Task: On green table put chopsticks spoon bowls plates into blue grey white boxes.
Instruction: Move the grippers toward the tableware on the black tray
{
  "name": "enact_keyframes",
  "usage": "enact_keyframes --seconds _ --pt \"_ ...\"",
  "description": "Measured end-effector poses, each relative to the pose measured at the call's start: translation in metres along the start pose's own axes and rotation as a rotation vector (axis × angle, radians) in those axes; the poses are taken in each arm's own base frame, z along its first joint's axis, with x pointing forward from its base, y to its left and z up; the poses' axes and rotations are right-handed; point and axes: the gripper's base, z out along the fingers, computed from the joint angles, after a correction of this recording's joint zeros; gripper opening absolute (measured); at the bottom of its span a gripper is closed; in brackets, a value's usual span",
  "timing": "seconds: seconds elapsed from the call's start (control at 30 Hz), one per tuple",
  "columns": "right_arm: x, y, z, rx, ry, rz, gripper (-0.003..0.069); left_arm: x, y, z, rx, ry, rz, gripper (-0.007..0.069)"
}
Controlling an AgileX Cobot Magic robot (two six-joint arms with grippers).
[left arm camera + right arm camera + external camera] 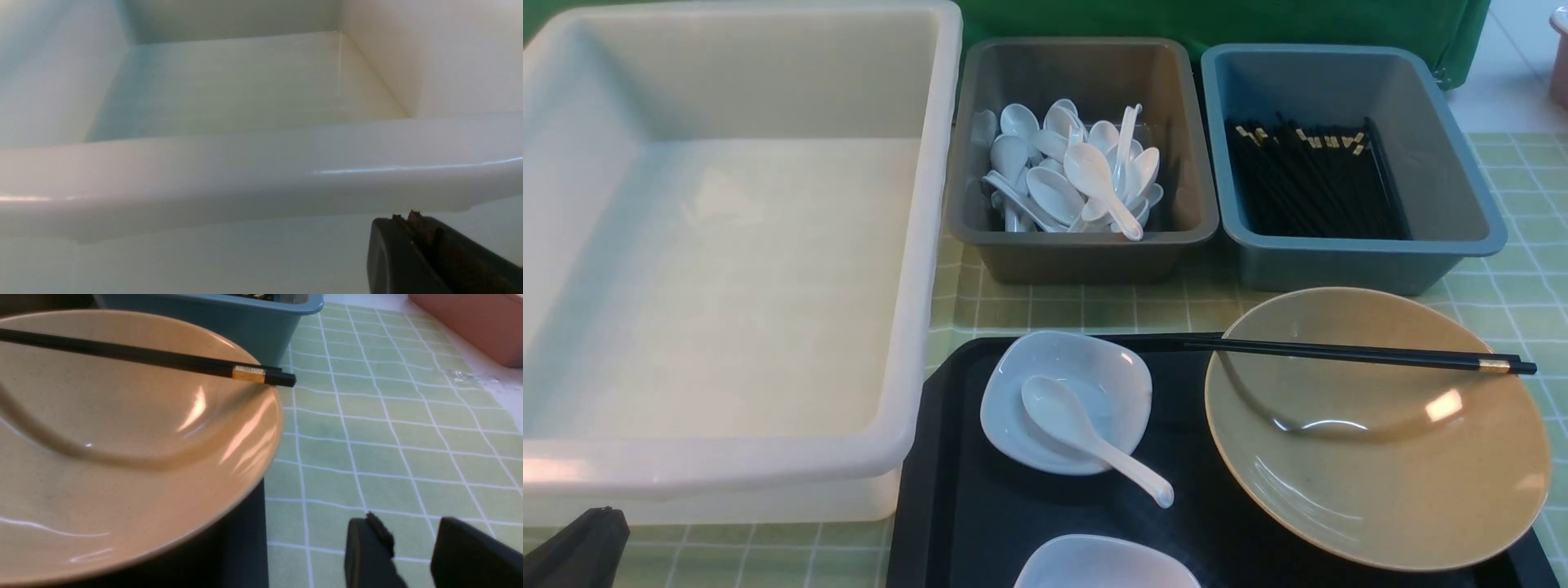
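Chopsticks (1356, 354) lie across bowl (1380, 457) rim, centre-right of frame, long axis left-right. Right gripper (412, 555) judged nearer, beyond their banded end; fingers narrowly parted, empty. Left gripper (414, 222): spread indeterminable.

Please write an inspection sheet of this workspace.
Surface: green checked tablecloth, black tray on it.
Job's things: white box holds nothing; grey box holds spoon pile; blue box holds chopstick pile; on tray, loose chopsticks across tan bowl, loose spoon in white dish, second white dish at near edge.
Clutter: nothing seen.
Grippers: left claw by white box, state unclear; right claw open, empty, beside tan bowl.
Cables: nothing seen.
Surroundings: green cloth behind boxes; pink object far right.
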Motion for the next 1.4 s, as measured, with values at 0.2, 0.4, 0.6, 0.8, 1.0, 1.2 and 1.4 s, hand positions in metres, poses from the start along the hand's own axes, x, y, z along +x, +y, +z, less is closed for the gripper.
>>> enact_keyframes --seconds 0.2,0.4,0.6,0.8,1.0,1.2,1.4 --pt "0.0 0.0 0.0 0.0 0.0 0.0 0.0243 0.0 0.0 0.0 0.0 0.0 0.0 -0.0001" --pt "0.0 0.0 0.0 0.0 0.0 0.0 0.0243 0.0 0.0 0.0 0.0 0.0 0.0 -0.0001" --pt "0.0 0.0 0.0 0.0 0.0 0.0 0.0243 0.0 0.0 0.0 -0.005 -0.004 0.014 -0.0001" --pt "-0.002 0.001 0.001 -0.006 -0.041 0.035 0.0243 -0.013 0.003 -0.001 -0.026 -0.15 -0.025 -0.0001" --pt "-0.015 0.003 0.0 -0.051 -0.207 0.234 0.0243 -0.026 0.006 -0.004 -0.054 -0.294 -0.051 -0.0001" --pt "-0.024 0.004 -0.002 -0.076 -0.304 0.251 0.0243 -0.03 0.007 -0.005 -0.059 -0.342 -0.093 -0.0001" --pt "-0.05 0.006 -0.016 -0.206 -0.615 0.411 0.0243 -0.05 0.019 -0.017 -0.029 -0.64 -0.626 -0.0001"
